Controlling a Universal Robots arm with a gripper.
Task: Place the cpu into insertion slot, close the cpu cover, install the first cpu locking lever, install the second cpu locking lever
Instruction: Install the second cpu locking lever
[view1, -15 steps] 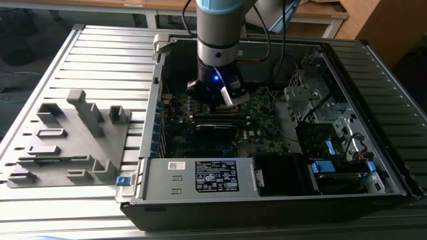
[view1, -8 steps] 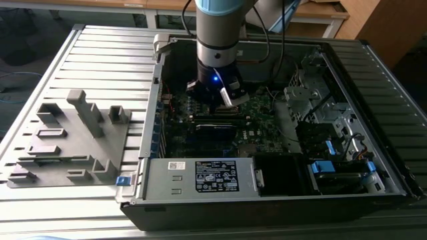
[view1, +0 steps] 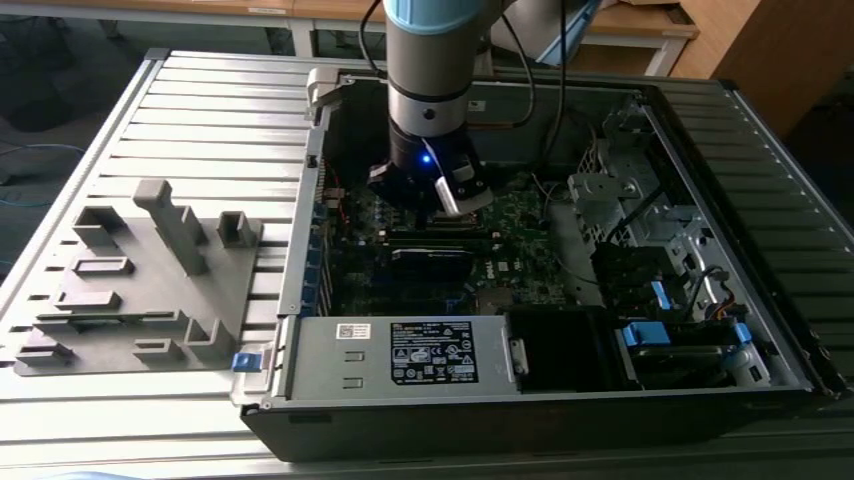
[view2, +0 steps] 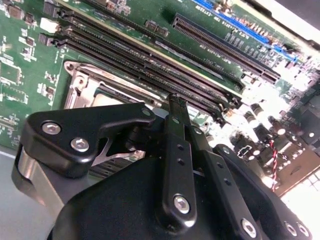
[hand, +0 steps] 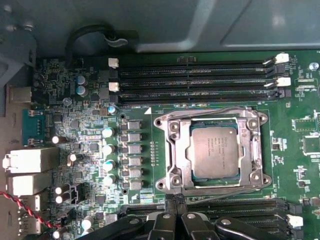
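In the first wrist view the cpu (hand: 215, 152), a dull silver square chip, lies flat in the insertion slot, which it hides. The cpu cover (hand: 173, 145), a silver metal frame, lies down around the chip. One thin wire locking lever (hand: 210, 111) runs along one side of the frame and a second lever (hand: 235, 191) runs slanted along the opposite side; whether either is latched I cannot tell. My gripper (hand: 175, 201) hangs just beside the socket on the second lever's side, fingers together and holding nothing. The second wrist view shows the gripper (view2: 175, 100) over the cover (view2: 95, 82).
The green motherboard (view1: 521, 240) sits inside an open computer case (view1: 400, 400), with my arm's gripper (view1: 447, 198) low over it. Long black memory slots (hand: 195, 80) flank the socket on two sides. A grey fixture block (view1: 134, 280) stands on the slatted table at the exterior view's left.
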